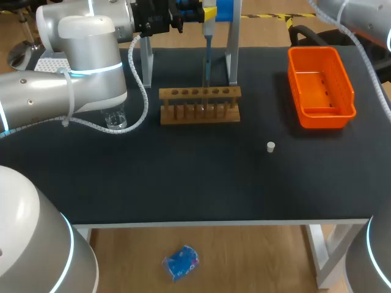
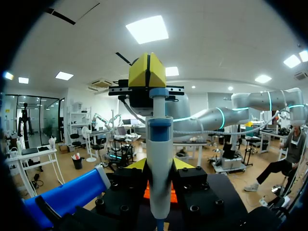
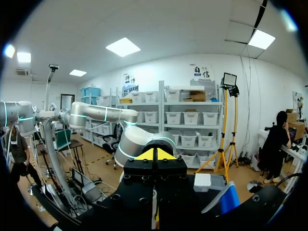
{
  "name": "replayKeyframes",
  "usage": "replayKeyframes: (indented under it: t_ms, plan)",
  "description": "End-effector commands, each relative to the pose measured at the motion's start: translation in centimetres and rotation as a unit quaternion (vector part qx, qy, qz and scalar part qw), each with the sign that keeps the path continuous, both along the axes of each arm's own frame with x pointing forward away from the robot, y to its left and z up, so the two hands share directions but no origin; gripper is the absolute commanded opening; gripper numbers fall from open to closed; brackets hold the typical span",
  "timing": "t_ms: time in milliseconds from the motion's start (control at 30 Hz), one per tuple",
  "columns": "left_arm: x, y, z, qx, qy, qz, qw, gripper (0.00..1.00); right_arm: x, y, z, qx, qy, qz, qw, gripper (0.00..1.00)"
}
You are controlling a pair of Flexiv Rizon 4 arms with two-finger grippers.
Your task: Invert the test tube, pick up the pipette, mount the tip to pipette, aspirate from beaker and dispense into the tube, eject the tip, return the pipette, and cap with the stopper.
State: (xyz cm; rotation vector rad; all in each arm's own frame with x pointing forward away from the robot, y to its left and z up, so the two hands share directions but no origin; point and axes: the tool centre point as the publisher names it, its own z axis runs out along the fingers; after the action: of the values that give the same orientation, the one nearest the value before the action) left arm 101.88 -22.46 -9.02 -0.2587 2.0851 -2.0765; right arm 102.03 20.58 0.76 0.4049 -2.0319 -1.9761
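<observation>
Two yellow-tipped fingers [image 2: 183, 165] of the left gripper [image 2: 159, 167] press on the white pipette [image 2: 159, 139] from opposite sides, so the jaws are clamped on its body (a blue band sits just above the grip). In the head view the pipette hangs at twelve o'clock on the table. Its thin shaft points down just behind the wooden rack [image 1: 200, 105], beside a grey post of the stand [image 1: 233, 55]. The left arm [image 1: 73, 79] comes in from nine o'clock.

The right gripper [image 3: 154, 155] has its jaws together, with only a thin seam between the yellow tips. It faces the left gripper from beyond the pipette's top.

A clear beaker [image 1: 114, 119] stands at nine o'clock from the rack, partly under the left arm. The orange basket [image 1: 321, 91] sits at three o'clock from the rack, well apart from it. The small white stopper [image 1: 270, 146] lies alone at about four o'clock from the rack. A white perforated box [image 1: 52, 61] shows at ten o'clock on the table, behind the left arm.
</observation>
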Motion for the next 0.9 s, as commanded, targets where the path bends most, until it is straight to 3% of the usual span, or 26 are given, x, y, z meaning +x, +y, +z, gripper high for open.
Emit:
replayKeyframes:
  t_ms: [33, 67, 100, 133, 167, 533, 900]
  plan:
    - [-0.1, -0.1, 0.1, 0.000, 0.000, 0.002, 1.000, 0.00, 0.3, -0.5, 0.5, -0.003, -0.004, 0.001, 1.000, 0.00]
    - [-0.1, -0.1, 0.1, 0.000, 0.000, 0.002, 1.000, 0.00, 0.3, -0.8, 0.6, -0.003, -0.005, 0.000, 1.000, 0.00]
    - [-0.1, -0.1, 0.1, 0.000, 0.000, 0.002, 1.000, 0.00, 0.2, -1.0, 0.8, -0.004, -0.006, -0.002, 1.000, 0.11]
    - [-0.1, -0.1, 0.1, 0.000, 0.000, 0.002, 1.000, 0.00, 0.2, -1.3, 0.9, -0.007, -0.009, -0.005, 1.000, 0.49]
    - [-0.1, -0.1, 0.1, 0.000, 0.000, 0.002, 1.000, 0.00, 0.2, -1.7, 1.1, -0.010, -0.014, -0.009, 1.000, 1.00]
    - [-0.1, -0.1, 0.1, 0.000, 0.000, 0.002, 1.000, 0.00, -0.7, -6.8, 1.2, -0.060, -0.062, -0.070, 0.994, 1.00]
    - [-0.1, -0.1, 0.1, 0.000, 0.000, 0.002, 1.000, 0.00, -1.5, -12.1, -4.7, -0.099, -0.075, -0.140, 0.982, 1.00]
